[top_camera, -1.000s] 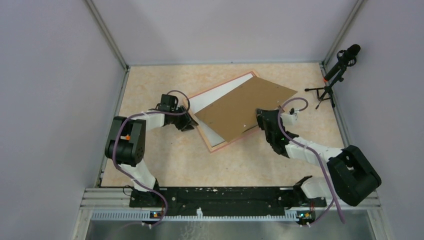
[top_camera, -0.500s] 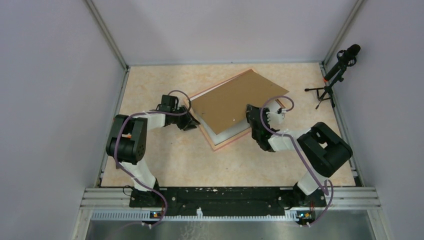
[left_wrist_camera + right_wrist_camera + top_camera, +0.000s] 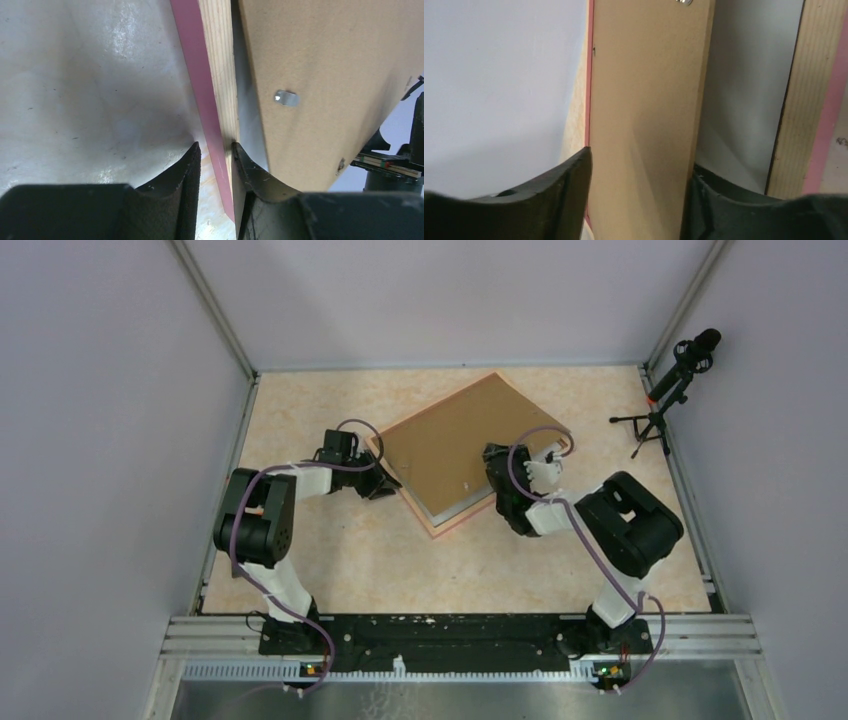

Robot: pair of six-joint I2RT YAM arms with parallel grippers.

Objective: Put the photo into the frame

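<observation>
The pinkish-tan frame (image 3: 440, 531) lies face down at the table's middle, with the photo (image 3: 463, 507) inside it, white back up. Only a thin strip of that back shows, since the brown backing board (image 3: 455, 440) covers the rest. My left gripper (image 3: 386, 478) sits at the frame's left side, its jaws shut across the rail (image 3: 220, 75). My right gripper (image 3: 497, 478) stands open at the board's near right edge; the board (image 3: 644, 100) passes loosely between the fingers. The photo's white back (image 3: 744, 100) and the frame rail (image 3: 819, 100) lie to its right.
A microphone on a small tripod (image 3: 668, 390) stands at the back right corner. Grey walls close the table in on three sides. A small metal clip (image 3: 286, 97) is set in the backing board.
My right arm swung the backing board left and down onto the frame, covering most of the white photo back, then opened its jaws. The left gripper stayed on the rail.
</observation>
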